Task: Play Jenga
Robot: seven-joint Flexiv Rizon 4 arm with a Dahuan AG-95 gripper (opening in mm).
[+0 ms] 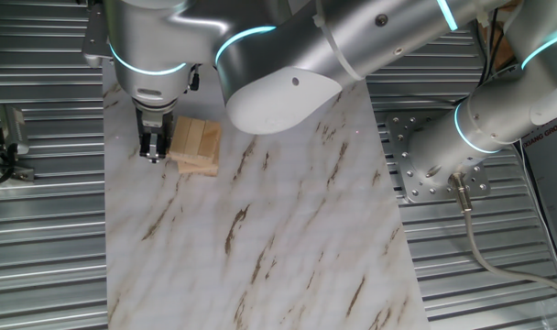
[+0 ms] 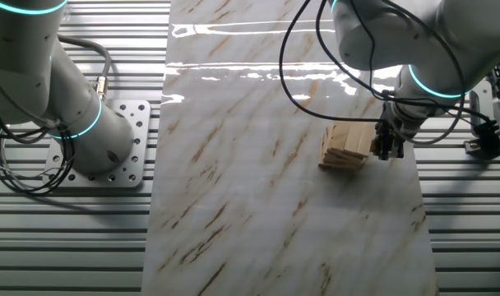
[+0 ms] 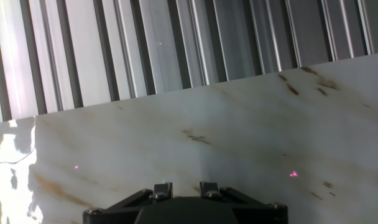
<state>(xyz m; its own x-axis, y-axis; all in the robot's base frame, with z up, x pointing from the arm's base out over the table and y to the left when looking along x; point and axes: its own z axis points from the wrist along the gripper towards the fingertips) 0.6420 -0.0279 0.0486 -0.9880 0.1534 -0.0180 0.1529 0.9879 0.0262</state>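
We see the Jenga [image 1: 196, 145] stack sitting low on the marbled tabletop [image 1: 278, 247], near its left edge in one fixed view, well toward the far end. Our end effector [image 1: 152, 147] stands just beside the stack's left face, fingers pointing straight down with their tips close to the tabletop. The fingers look drawn close together and hold nothing, though we cannot tell whether they touch the wood.

Our worry is a sideways push. With the end effector this low and tight against the stack, any move toward the blocks would, we judge, shove the whole pile or skew its upper layer instead of freeing one block. The top blocks already look slightly offset in the other fixed view [image 2: 347, 145], so little force may topple them. The tabletop edge is also near on that side.

The arm reaches in from the right, its wrist vertical above the fingers. The hand view shows only bare tabletop and ribbed metal base [image 3: 145, 50], no blocks.
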